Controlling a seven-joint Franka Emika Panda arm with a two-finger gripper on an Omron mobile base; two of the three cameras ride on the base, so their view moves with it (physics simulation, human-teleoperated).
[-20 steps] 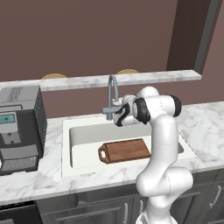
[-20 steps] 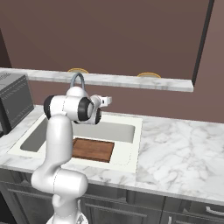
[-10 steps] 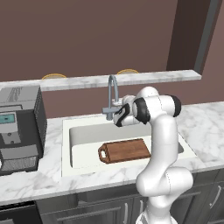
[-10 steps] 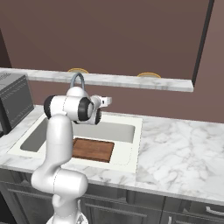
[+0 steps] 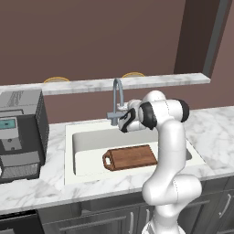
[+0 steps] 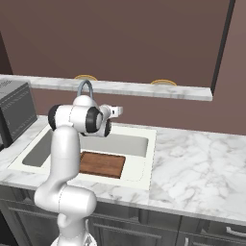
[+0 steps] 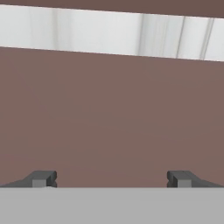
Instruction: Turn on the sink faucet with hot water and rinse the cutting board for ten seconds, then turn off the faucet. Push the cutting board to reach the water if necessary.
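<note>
You've got the gripper up beside the sink faucet, level with its lower stem and just to its right in the left base view. From that angle it looks to be right at the small side lever, but the hand covers the spot, so you can't tell whether anything is touching. In the hand view the two fingertips sit far apart at the bottom corners, so your jaws are spread wide with nothing between them, and they face the brown back wall with the marble ledge above.

Below the faucet, the cutting board lies flat on the floor of the sink, toward the front and right of the faucet's base, its rounded handle with the hole pointing left. From the right base view the board shows partly behind the arm's white column, again in front of the faucet.

Left of the faucet, a coffee machine stands on the marble counter, which runs on well past the sink's right rim.
</note>
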